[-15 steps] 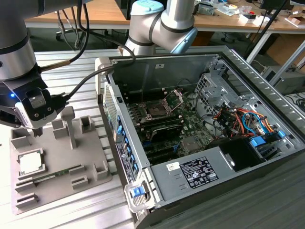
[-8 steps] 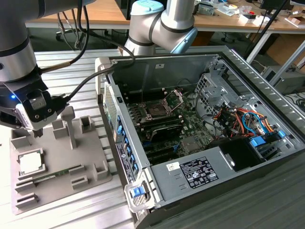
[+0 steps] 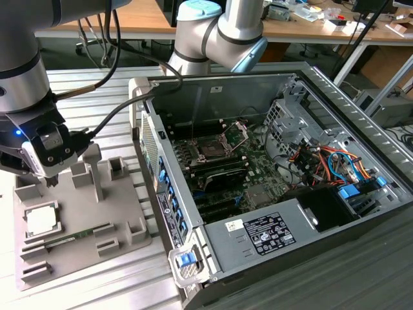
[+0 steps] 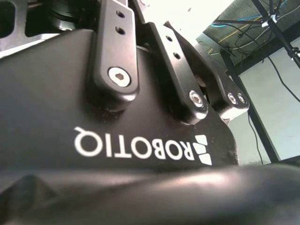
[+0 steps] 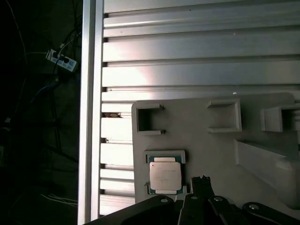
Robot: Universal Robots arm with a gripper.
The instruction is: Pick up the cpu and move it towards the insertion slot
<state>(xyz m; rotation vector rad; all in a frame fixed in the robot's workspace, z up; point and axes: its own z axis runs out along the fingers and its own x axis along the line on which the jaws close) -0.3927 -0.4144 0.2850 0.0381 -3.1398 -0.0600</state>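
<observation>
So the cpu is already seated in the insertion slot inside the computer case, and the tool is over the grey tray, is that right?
Not quite. The cpu is not in the insertion slot. The exterior view shows it lying in a recess on the grey tray. The rest holds: the tool is over the grey tray, and the slot is inside the computer case.

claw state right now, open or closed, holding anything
claw: closed; not holding the cpu, which lies in the grey tray
</observation>
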